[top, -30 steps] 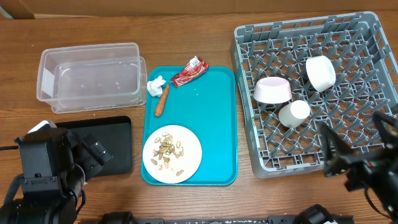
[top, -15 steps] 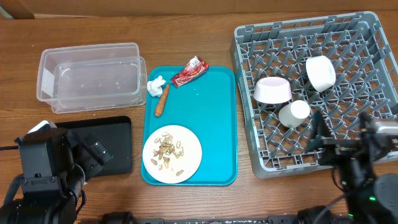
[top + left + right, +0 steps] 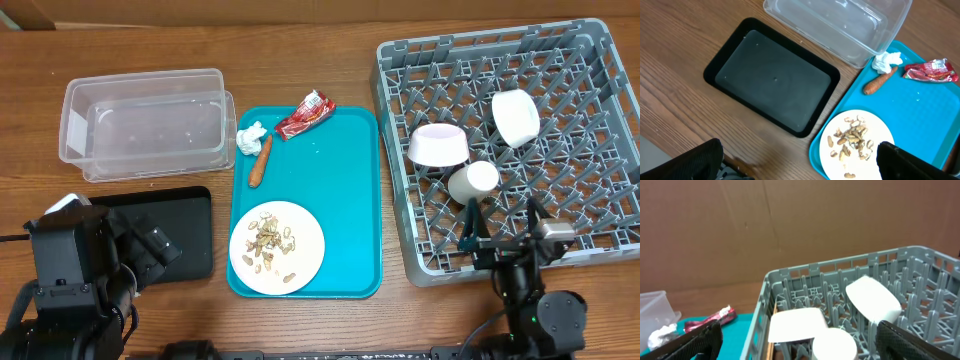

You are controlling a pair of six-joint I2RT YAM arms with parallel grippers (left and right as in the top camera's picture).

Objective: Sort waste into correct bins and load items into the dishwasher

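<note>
A teal tray (image 3: 345, 200) holds a white plate (image 3: 305, 255) of nut scraps, a carrot (image 3: 261, 160), a crumpled tissue (image 3: 250, 136) and a red wrapper (image 3: 305, 115). The grey dish rack (image 3: 590, 90) holds a pale bowl (image 3: 438, 145), a white cup (image 3: 473, 182) and a second white bowl (image 3: 515, 117). My left gripper (image 3: 800, 170) is open and empty, above the black bin. My right gripper (image 3: 503, 235) is open and empty at the rack's front edge, facing the cup (image 3: 835, 345) and pale bowl (image 3: 795, 325).
A clear plastic bin (image 3: 145, 125) stands at the back left. A black bin (image 3: 185, 230) lies in front of it, left of the tray. A cardboard wall stands behind the rack (image 3: 840, 280) in the right wrist view.
My right arm has moved left along the rack's front edge and now faces the dishes. The left arm and all objects have not moved.
</note>
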